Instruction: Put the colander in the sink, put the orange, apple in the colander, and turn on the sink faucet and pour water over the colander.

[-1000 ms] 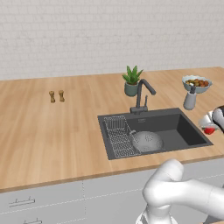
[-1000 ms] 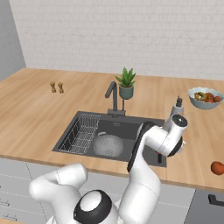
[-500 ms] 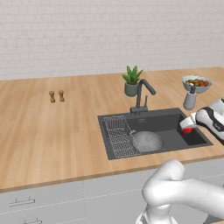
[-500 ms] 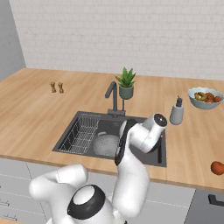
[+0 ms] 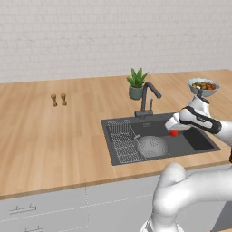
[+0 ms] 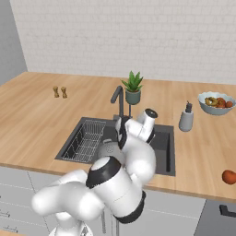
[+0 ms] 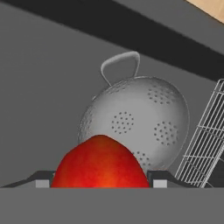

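My gripper point(image 5: 173, 129) is shut on the red apple point(image 5: 174, 132) and holds it above the dark sink point(image 5: 199, 138), just right of the colander point(image 5: 152, 146). Seen from the hand, the apple point(image 7: 99, 164) sits between the two fingertips of the gripper point(image 7: 99, 180), with the perforated silvery colander point(image 7: 135, 118) and its loop handle right behind it on the basin floor. The orange point(image 6: 228, 176) lies on the counter far to the right, near the front edge. The gooseneck sink faucet point(image 5: 147, 97) stands behind the basin.
A wire rack point(image 5: 123, 138) fills the basin's left part, touching the colander's side. A potted plant point(image 5: 137, 84) stands behind the faucet. A fruit bowl point(image 5: 204, 86) and a soap dispenser point(image 6: 186, 119) are at the right; two small shakers point(image 5: 59, 99) are far left.
The arm has swung left with the apple, from beyond the sink's right end to over the basin beside the colander. The colander and the orange have stayed put.
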You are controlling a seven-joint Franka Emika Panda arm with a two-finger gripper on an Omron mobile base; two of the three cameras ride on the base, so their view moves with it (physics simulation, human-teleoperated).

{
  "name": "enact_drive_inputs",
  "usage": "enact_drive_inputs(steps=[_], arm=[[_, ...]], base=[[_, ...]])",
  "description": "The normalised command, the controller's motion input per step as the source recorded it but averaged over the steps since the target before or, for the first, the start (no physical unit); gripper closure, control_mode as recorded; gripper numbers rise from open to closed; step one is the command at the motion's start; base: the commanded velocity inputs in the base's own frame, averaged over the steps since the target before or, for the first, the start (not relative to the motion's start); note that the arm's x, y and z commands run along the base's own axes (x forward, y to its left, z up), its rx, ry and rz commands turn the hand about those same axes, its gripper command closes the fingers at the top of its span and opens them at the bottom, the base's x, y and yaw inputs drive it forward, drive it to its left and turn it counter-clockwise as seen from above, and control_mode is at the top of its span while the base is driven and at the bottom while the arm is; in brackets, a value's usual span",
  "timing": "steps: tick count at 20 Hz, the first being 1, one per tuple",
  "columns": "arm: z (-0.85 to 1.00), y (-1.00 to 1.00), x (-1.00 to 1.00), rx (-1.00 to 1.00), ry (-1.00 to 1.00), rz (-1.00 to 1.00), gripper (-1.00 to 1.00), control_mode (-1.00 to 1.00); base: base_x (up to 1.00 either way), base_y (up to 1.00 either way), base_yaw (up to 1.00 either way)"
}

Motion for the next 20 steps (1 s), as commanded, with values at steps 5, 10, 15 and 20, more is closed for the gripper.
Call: enact_drive_inputs(steps=[5, 10, 15, 20], arm=[[-0.49, 0.45, 0.18, 0.00, 0.03, 0.03, 1.00, -1.00], [-0.60, 0.32, 0.05, 0.00, 0.00, 0.01, 1.00, -1.00], [-0.59, 0.23, 0.21, 0.00, 0.06, 0.01, 1.00, -1.00], [-0.61, 0.26, 0.29, 0.00, 0.09, 0.00, 1.00, -1.00]], base=[[0.00, 0.00, 0.00], [0.00, 0.00, 0.00], [0.00, 0.00, 0.00], [0.00, 0.00, 0.00]])
